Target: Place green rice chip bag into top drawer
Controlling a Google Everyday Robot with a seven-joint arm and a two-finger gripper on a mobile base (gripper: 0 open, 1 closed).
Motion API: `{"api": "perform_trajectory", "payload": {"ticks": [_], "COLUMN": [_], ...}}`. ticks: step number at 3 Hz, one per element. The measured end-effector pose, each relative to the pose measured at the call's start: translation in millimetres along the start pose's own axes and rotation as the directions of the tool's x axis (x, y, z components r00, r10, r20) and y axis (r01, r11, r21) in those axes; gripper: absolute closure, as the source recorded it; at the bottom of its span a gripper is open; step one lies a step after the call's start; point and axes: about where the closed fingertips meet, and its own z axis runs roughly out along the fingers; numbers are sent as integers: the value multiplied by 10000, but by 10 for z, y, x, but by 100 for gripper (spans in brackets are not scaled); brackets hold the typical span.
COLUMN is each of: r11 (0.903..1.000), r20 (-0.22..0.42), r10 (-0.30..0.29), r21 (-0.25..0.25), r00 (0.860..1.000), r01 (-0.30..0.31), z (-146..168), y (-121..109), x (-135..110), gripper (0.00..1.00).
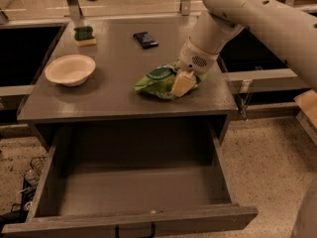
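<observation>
As I read it from here, gripper (182,82): clamped on the green rice chip bag (154,81), at its 3 o'clock edge.
Why there: that loose edge offers me a pinch.
Bag location: on the countertop (114,53), 3 o'clock of the bowl (70,69).
Top drawer (138,190): open at the bag's 6 o'clock, ready to receive.
Bag look: crumpled, bright green.
</observation>
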Motion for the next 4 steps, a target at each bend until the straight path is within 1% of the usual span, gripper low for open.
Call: {"api": "perform_trajectory", "payload": {"ticks": [1,2,3,4], "r11": [10000,9992,9982,9959], "r20": [1,113,123,166], "r10": [-4,-394,-604,-878], "r21": [0,25,67,216], "r00": [10000,9992,9981,9960], "r01": [4,394,604,874], "z": [-2,-227,-405,-586], "y": [1,123,208,293], "x": [-1,-143,-232,-301], "gripper": [100,100,100,100]}}
